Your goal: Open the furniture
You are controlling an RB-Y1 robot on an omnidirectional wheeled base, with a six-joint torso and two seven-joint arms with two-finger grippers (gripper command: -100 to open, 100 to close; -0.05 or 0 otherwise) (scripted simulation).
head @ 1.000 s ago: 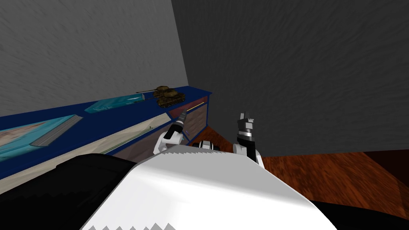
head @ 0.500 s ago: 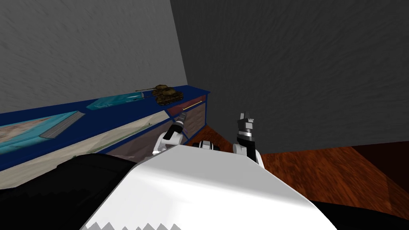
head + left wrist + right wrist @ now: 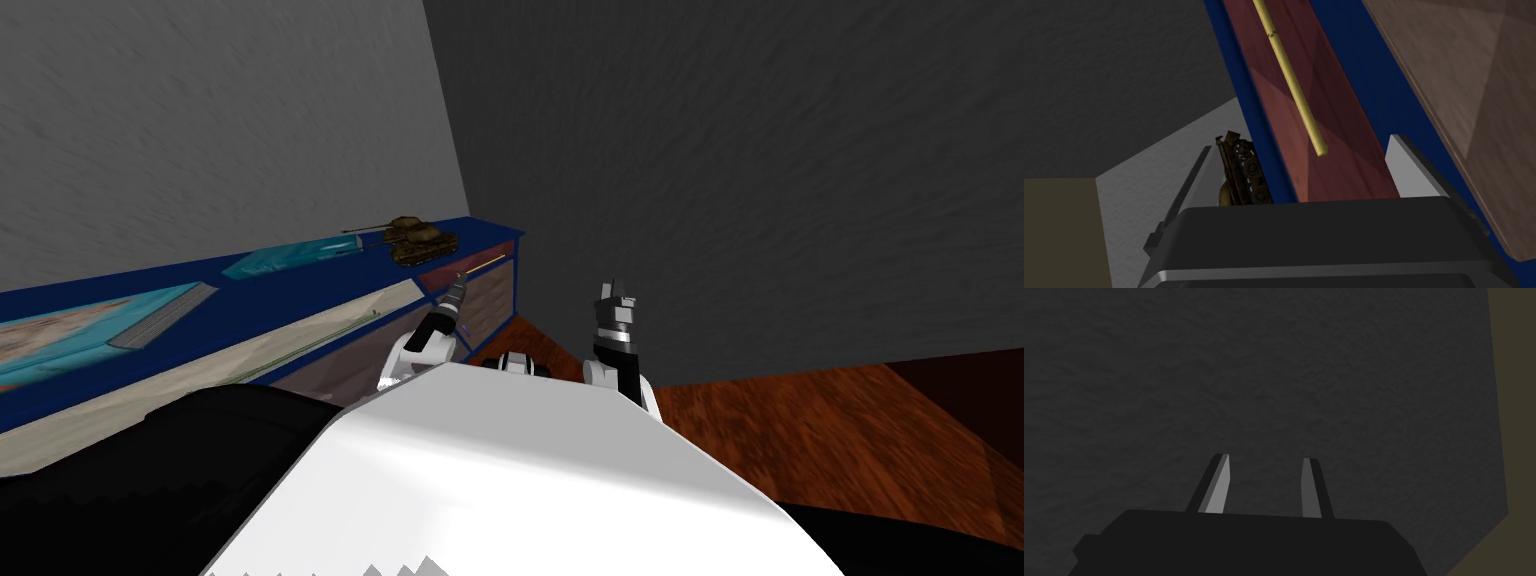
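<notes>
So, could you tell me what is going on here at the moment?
The robot's left gripper is at the end of the long blue cabinet, reaching for the reddish-brown drawer front. Its fingers are open, and the end of the thin yellow bar handle lies between them, not yet gripped. The drawer looks shut. A small brown toy tank stands on the cabinet top nearby. The right gripper is raised in front of the chest, fingers slightly apart, holding nothing.
</notes>
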